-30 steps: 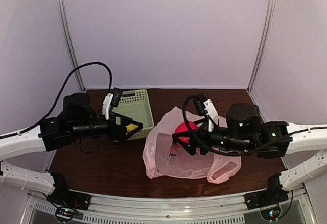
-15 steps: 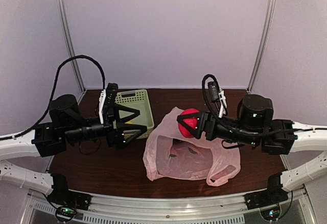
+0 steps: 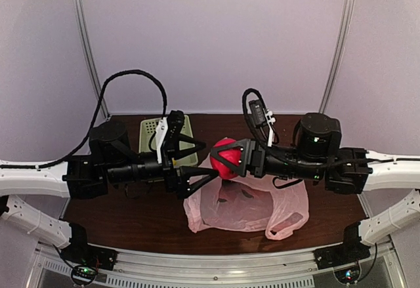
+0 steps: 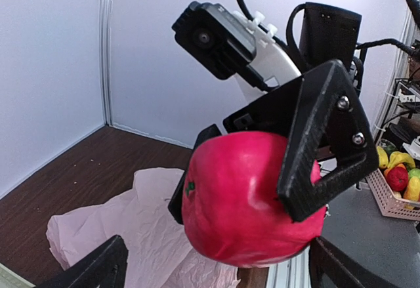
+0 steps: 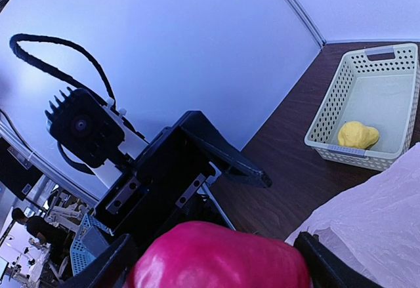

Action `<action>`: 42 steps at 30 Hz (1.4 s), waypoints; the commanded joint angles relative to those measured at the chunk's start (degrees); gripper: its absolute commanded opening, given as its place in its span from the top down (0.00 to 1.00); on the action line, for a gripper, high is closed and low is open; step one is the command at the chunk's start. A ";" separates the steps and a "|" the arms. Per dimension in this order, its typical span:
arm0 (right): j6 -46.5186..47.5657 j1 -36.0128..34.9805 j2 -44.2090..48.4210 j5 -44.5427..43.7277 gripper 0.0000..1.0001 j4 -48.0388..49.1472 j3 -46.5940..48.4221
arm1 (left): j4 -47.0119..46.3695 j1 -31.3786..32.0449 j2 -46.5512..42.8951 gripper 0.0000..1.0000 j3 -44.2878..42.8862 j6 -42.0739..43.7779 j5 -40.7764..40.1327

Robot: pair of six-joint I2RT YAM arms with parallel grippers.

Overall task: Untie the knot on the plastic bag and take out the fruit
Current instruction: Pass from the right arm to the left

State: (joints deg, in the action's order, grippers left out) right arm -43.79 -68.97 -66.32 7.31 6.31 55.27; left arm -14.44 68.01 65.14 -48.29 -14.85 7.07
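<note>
table (image 3: 131,212): dark brown wood, carrying the bag and the basket
plastic bag (image 3: 226,219): thin, pink and crinkled, slumped on the table towards its near edge, right of centre; a few dark shapes show through the film, too dim to name
left gripper (image 3: 209,160): held level above the bag's left side and pointing right; fingers spread wide, gripping nothing; the tips stand just beside the red fruit, and whether they touch it cannot be told
red fruit (image 4: 236,209): round and glossy, lifted clear of the table above the far part of the bag, between the two grippers
right gripper (image 3: 230,160): pointing left, facing the left gripper; its black triangular fingers are clamped on opposite sides of the red fruit
left arm (image 3: 125,166): stretched level across the left half of the table, covering the near part of the basket in the top view
basket (image 5: 326,121): pale green and slotted, on the table left of the bag and apart from it, towards the back
yellow fruit (image 5: 357,134): one lumpy piece on the basket's floor, close to one end wall
back wall (image 3: 216,39): plain pale panels with metal uprights at the corners
</note>
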 commanded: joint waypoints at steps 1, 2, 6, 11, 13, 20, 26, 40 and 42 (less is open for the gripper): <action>-0.50 -0.02 -0.71 2.44 0.20 1.38 1.60 | -4.07 0.35 1.58 0.02 -2.25 0.93 0.44; -0.51 -0.02 -0.85 2.55 0.20 1.35 1.60 | -3.96 0.37 1.97 0.02 -2.44 0.80 0.88; -0.59 -0.07 -1.08 2.80 0.20 1.64 1.70 | -3.25 0.37 3.23 0.02 -3.07 0.43 1.96; -0.59 -0.05 -1.49 3.40 0.20 1.69 1.86 | -3.65 0.37 4.34 0.02 -4.09 0.33 3.70; -0.66 -0.02 -1.61 3.54 0.20 1.71 1.86 | -3.59 0.37 4.82 0.02 -4.38 0.19 3.71; -0.60 -0.02 -1.34 3.58 0.20 1.52 1.78 | -2.53 0.34 5.78 0.13 -5.06 -0.20 4.29; -0.61 -0.02 -1.79 3.89 0.20 1.43 1.71 | -2.35 0.37 5.96 0.29 -5.32 -0.33 4.54; 2.00 0.05 2.76 -4.28 0.00 -4.12 0.81 | 3.26 0.30 3.99 0.44 -4.64 -2.02 -2.18; 2.47 0.12 4.60 -6.79 0.00 -5.54 0.66 | 5.76 0.24 3.18 0.44 -4.75 -1.90 -3.84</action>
State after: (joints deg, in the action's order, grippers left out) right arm -43.05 -68.79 -65.82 6.63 4.14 55.37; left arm -12.95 68.47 70.13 -51.99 -16.23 7.92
